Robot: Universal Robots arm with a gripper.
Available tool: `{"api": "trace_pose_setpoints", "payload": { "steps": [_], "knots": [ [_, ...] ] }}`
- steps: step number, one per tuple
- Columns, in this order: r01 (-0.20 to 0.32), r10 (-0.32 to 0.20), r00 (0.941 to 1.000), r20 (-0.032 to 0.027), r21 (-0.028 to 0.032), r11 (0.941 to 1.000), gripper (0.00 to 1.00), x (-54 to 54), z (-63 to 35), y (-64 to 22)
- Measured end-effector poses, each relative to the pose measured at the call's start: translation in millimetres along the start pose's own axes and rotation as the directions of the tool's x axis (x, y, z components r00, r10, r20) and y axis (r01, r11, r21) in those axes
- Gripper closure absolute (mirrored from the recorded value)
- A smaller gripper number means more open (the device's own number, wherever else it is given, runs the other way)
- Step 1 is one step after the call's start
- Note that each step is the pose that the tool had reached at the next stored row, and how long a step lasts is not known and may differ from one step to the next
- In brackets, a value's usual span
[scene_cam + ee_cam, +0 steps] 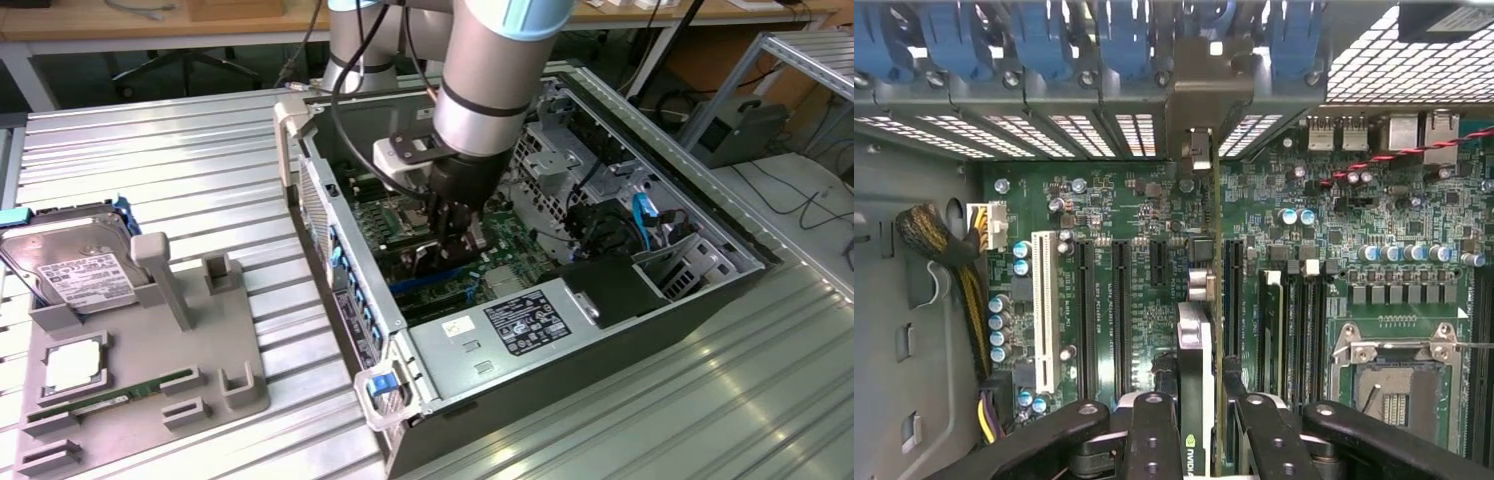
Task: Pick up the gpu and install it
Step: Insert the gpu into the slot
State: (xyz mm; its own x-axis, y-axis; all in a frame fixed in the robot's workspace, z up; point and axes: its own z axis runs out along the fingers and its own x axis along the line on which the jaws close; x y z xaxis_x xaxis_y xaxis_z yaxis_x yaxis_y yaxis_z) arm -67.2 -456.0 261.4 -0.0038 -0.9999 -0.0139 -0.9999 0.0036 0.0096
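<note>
Table: ribbed metal top, bearing all items below.

Case: open PC tower lying on its side, on the exterior view's right.

Arm: reaches down into the case from above.

Motherboard: green, on the case floor, with black expansion slots and one white slot; CPU socket bare.

Tray: grey parts holder on the exterior view's left, well apart from the case. Holds a hard drive standing tilted, and a green memory stick lying flat.

Gripper: inside the case, fingers clamped on either side of the gpu.

Gpu: held edge-on, upright over the motherboard, in line with the slots; bracket end toward the rear slot openings.
</note>
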Motion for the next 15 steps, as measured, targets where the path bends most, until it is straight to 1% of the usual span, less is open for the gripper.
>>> {"api": "trace_pose_setpoints", "payload": {
  "steps": [7,15],
  "knots": [
    [0.0,0.0,1.0,0.0,-0.0001,1.0,0.73,0.1,4.3,1.0],
    [-0.001,0.001,1.0,0.0001,0.0,1.0,0.73,0.9,4.4,1.1]
  ]
}}
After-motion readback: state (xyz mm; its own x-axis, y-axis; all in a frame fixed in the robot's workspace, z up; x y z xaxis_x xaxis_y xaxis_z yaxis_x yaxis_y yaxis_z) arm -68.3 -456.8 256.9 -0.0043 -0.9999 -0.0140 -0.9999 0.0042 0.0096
